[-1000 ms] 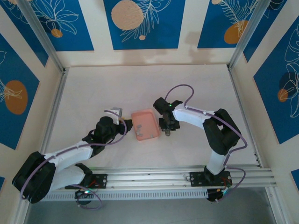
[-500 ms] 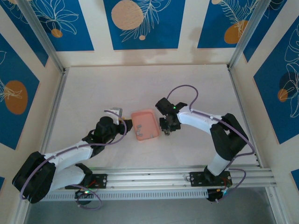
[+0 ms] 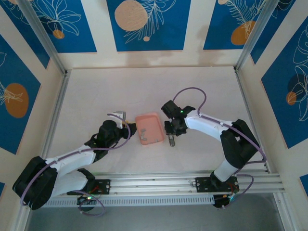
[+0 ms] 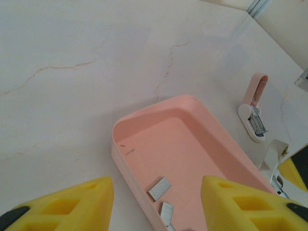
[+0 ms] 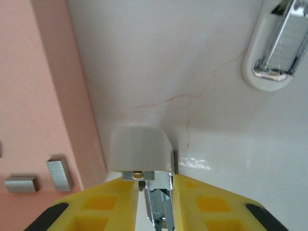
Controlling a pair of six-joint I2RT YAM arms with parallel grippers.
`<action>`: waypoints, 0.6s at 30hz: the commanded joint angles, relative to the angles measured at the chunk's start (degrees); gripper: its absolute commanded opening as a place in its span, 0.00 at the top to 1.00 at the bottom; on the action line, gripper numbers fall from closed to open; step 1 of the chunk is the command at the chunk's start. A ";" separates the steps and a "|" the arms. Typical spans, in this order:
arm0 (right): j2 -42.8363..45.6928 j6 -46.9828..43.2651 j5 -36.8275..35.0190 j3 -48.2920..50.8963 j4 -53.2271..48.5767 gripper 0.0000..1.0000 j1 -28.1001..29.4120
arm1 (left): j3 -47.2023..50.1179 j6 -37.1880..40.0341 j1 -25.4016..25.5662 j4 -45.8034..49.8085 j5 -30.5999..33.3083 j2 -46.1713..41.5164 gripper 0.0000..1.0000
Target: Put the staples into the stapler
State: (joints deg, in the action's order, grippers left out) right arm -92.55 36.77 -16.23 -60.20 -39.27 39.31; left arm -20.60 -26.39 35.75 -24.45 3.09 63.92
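Between my two grippers, on the pale veined table (image 4: 96,57), sits the salmon-pink tray (image 4: 183,144). The staples (image 4: 160,188) lie in it: small grey blocks on its floor, at the end nearest my left gripper (image 4: 155,204). That left gripper hangs well above the table beside the tray, its yellow pads (image 4: 62,204) well apart with nothing gripped between them.

The stapler (image 4: 255,115) lies on the table just beyond the tray's far long side, not touching it. It is hinged open, with the pink lid raised and the pale base flat, its silver channel facing up (whether any staples already sit in that channel I cannot tell).

My right gripper (image 5: 155,202) is down at the table beside the tray's outer wall, near the stapler's base. Its pads are closed on a slim silver metal piece (image 5: 161,211) topped by a pale rounded cap (image 5: 139,149); what that piece is I cannot tell.

From above, both arms reach in toward the tray, my left gripper at its left side and my right gripper at its right.
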 commanded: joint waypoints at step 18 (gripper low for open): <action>-2.57 2.91 -0.55 1.03 -8.13 0.78 2.26 | 0.47 0.55 -0.25 -0.78 -0.46 0.72 0.49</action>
State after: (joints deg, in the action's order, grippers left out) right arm -94.15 38.72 -16.29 -59.94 -45.10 41.25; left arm -20.60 -26.41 35.75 -24.47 3.07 64.47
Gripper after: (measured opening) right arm 0.218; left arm 0.512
